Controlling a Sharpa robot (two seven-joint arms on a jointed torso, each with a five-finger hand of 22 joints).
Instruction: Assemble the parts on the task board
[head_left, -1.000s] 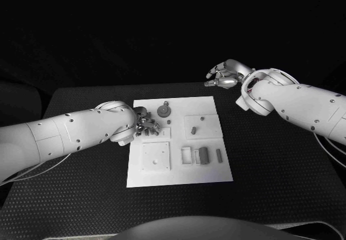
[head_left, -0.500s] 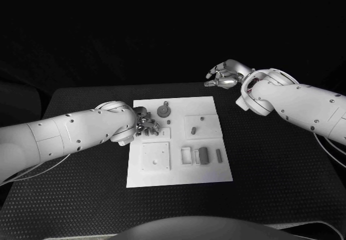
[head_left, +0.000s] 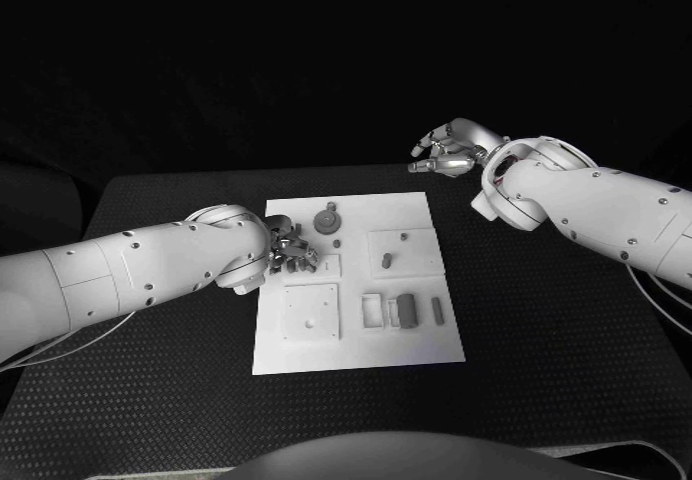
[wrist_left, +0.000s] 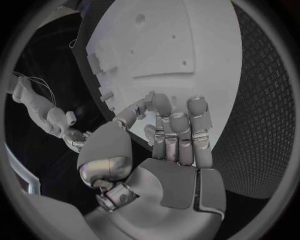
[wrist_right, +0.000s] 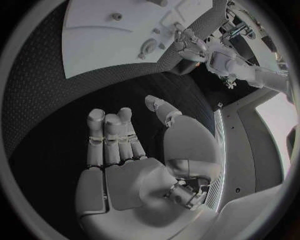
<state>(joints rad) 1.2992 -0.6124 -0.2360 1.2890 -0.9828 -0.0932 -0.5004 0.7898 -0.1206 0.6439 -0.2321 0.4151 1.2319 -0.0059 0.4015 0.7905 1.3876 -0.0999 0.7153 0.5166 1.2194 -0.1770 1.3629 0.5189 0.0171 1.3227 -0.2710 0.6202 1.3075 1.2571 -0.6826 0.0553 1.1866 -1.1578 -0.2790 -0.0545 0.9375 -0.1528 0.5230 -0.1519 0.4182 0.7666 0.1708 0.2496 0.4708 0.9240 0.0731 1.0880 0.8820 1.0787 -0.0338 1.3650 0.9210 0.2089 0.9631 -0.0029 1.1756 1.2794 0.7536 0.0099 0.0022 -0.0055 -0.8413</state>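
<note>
Assembly looks barely begun, judging by how the parts lie: on the white task board, in the middle of the black table, several small grey parts sit loose, a round knobbed piece near the far edge, a short peg on a square raised plate, and a dark bar beside a rectangular frame near the front. None is clearly seated in a mating slot, so most of the fitting seems left to do. The left hand hovers low over the board's left edge, fingers curled together above a small slotted block; whether it pinches a part I cannot tell. The right hand hangs beyond the board's far right corner, well apart from it, fingers loosely side by side, holding nothing.
</note>
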